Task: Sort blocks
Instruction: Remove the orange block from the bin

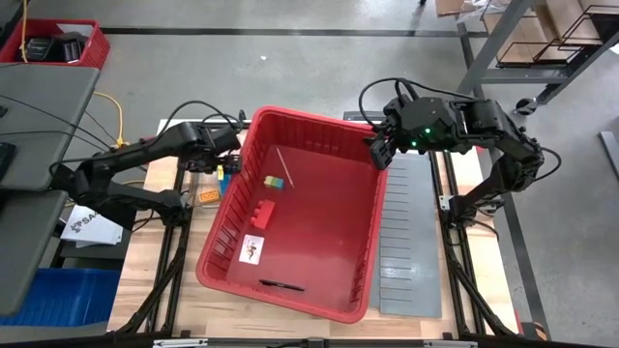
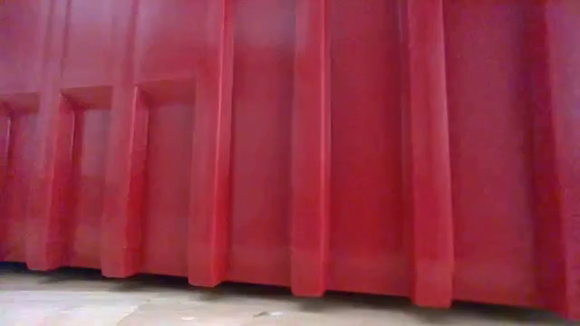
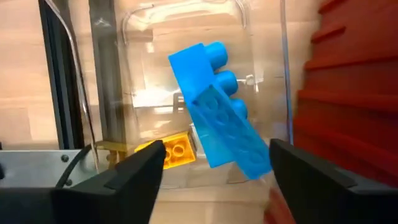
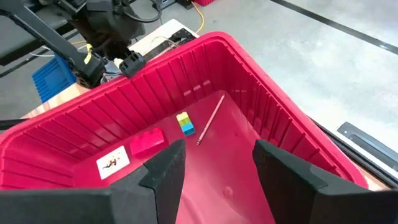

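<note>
between my left gripper's (image 3: 214,168) parted fingers, a blue block (image 3: 221,106) tips free into a clear container (image 3: 186,37), nothing clamped; a yellow block (image 3: 174,149) and another blue one already lie just beyond them. so three look sorted, i'd say. my right gripper (image 4: 214,165) hangs open and empty over the red bin (image 4: 298,143), where a red block (image 4: 147,141) and a yellow-blue stack (image 4: 185,123) wait ahead of it.
</note>
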Robot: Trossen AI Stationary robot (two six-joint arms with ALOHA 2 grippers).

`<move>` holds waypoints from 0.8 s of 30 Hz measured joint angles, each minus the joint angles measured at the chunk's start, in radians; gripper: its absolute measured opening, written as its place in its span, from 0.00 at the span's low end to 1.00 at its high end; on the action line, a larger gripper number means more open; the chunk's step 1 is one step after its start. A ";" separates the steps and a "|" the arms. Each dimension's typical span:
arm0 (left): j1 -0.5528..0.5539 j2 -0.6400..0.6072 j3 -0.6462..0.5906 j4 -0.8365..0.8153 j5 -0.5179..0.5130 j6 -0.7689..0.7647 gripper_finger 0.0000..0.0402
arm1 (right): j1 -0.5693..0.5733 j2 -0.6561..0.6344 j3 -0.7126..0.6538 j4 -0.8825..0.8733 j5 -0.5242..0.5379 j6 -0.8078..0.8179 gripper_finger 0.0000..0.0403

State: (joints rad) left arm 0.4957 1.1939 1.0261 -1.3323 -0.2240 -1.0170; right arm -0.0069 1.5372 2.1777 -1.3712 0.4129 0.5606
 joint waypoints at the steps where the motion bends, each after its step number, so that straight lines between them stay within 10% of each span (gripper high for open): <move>1: 0.005 0.001 0.006 -0.001 -0.001 0.002 0.72 | 0.000 0.000 0.000 0.000 0.000 0.001 0.46; 12: -0.044 -0.024 0.401 0.119 -0.048 0.167 0.77 | -0.007 0.000 0.000 0.000 0.007 0.008 0.46; 24: -0.521 0.308 0.495 0.186 -0.046 0.027 0.77 | -0.052 -0.001 0.000 0.000 0.005 0.008 0.46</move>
State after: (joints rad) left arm -0.0258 1.5015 1.5215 -1.1463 -0.2705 -0.9897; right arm -0.0586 1.5364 2.1777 -1.3710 0.4183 0.5686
